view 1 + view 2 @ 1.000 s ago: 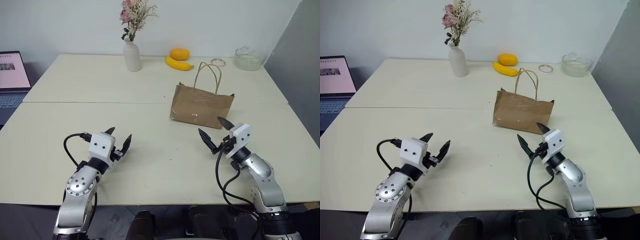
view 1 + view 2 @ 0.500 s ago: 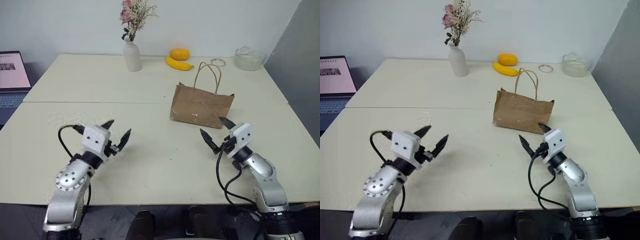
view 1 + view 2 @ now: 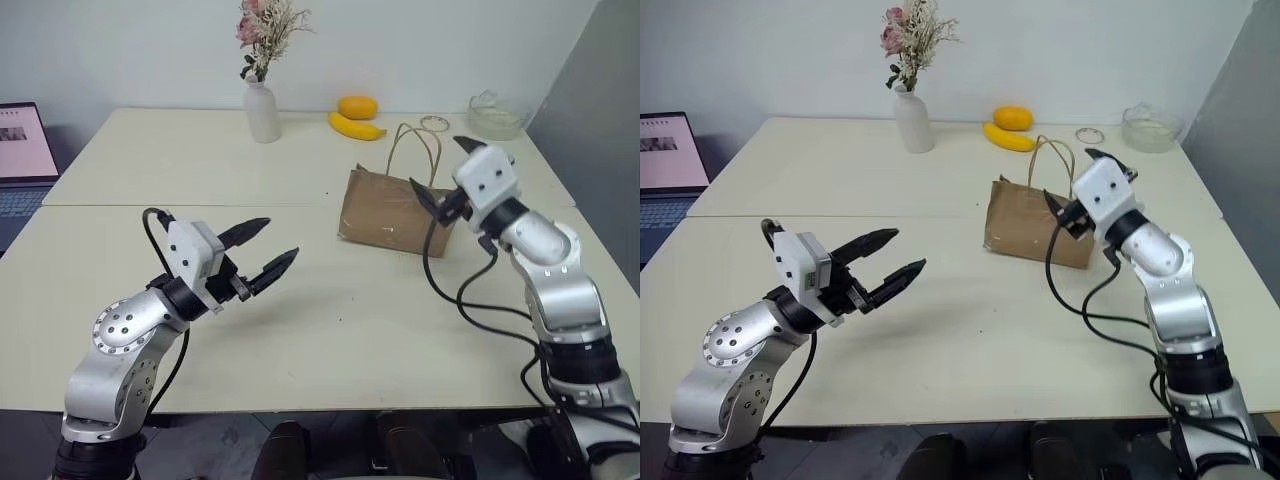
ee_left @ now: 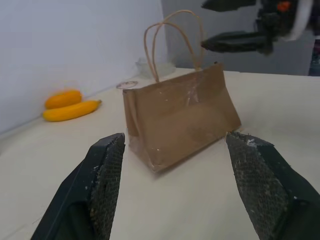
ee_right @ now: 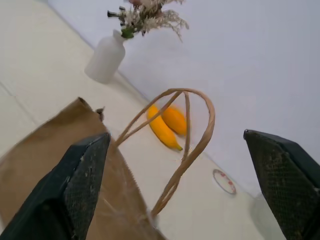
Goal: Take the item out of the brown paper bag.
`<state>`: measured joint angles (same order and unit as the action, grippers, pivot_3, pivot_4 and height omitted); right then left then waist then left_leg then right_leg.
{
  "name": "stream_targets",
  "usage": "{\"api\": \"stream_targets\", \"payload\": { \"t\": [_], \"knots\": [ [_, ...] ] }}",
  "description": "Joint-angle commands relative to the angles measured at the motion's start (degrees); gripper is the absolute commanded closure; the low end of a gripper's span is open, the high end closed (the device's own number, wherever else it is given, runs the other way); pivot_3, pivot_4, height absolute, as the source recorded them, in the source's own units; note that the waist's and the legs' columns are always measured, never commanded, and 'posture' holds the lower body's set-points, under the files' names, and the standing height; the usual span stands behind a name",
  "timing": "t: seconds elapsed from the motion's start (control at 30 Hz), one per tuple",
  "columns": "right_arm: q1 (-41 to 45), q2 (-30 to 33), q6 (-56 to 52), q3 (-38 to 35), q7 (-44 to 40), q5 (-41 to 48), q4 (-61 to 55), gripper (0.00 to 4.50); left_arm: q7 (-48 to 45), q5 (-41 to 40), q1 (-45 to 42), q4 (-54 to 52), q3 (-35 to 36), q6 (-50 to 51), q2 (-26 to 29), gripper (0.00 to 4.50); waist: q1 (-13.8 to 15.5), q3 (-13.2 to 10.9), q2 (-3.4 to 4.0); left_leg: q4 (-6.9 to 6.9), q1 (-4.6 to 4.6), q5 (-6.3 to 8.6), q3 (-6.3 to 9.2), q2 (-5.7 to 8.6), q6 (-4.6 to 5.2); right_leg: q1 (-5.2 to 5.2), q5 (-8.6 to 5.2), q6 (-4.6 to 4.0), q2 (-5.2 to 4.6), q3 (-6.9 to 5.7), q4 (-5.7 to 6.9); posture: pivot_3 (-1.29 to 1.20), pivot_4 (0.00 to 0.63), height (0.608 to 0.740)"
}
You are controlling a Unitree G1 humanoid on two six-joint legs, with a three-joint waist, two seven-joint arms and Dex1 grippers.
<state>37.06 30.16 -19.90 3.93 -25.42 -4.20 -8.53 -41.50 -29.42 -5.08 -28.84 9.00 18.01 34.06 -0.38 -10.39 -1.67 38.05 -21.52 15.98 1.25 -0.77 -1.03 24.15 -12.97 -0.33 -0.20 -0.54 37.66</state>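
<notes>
brown paper bag point(image 3: 400, 212): upright, right half of surface, handles up | left claw point(image 3: 266, 251): released, empty, aimed at bag | right claw point(image 3: 1080, 186): released, empty, beside handles | item: unseen

pale tables against a plain wall

two cream tables point(image 3: 300, 330) stood pushed together, a thin seam running across between them. behind them rose a bare white wall point(image 3: 150, 50), evenly lit, and a grey panel point(image 3: 600, 90) closed off the right side. a white vase point(image 3: 262, 112) of dried flowers stood near the far edge, with a banana point(image 3: 356, 127) and an orange fruit point(image 3: 358, 107) beside it, then a small ring-shaped thing point(image 3: 435, 123) and a glass bowl point(image 3: 495, 117). an open laptop point(image 3: 20, 150) sat at the left.
</notes>
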Motion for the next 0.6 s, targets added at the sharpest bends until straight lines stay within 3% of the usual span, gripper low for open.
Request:
{"api": "stream_targets", "payload": {
  "t": [0.03,0.33,0.47,0.6],
  "knots": [
    [6.81,0.45,-3.26,0.04,-0.20,-1.45,4.58,0.00,-1.26,-2.26,-1.02,-2.93,0.33,0.70,1.15,1.12,0.02,0.00,0.01,0.00,0.00,0.00,-0.01,0.00,0.00,0.00,0.00,0.00,0.00,0.01,0.00,0.00,0.150,0.740],
    [21.62,-0.31,-1.54,5.75,-5.47,-3.71,24.20,0.00,-1.57,-0.77,-2.85,-1.79,-1.58,0.53,1.19,1.12,-0.10,-0.03,0.04,0.00,-0.05,0.00,-0.02,-0.01,0.00,0.03,0.01,-0.02,-0.01,0.01,-0.04,0.00,0.150,0.740],
    [27.01,-0.19,0.37,7.18,-7.00,-5.02,31.86,0.91,-1.18,-0.21,-3.32,-1.60,-1.95,0.36,1.21,1.09,-0.11,-0.06,0.09,0.00,-0.15,0.00,-0.01,-0.01,0.00,0.11,0.02,-0.03,-0.01,0.01,-0.04,0.00,0.150,0.740],
    [29.43,0.05,2.20,7.84,-8.72,-5.51,35.48,2.42,-0.80,0.13,-3.20,-1.70,-2.03,0.44,1.17,1.09,-0.11,-0.06,0.10,-0.02,-0.20,0.00,0.01,-0.02,0.01,0.15,0.10,-0.16,-0.03,-0.01,-0.07,0.00,0.150,0.740]
  ]
}}
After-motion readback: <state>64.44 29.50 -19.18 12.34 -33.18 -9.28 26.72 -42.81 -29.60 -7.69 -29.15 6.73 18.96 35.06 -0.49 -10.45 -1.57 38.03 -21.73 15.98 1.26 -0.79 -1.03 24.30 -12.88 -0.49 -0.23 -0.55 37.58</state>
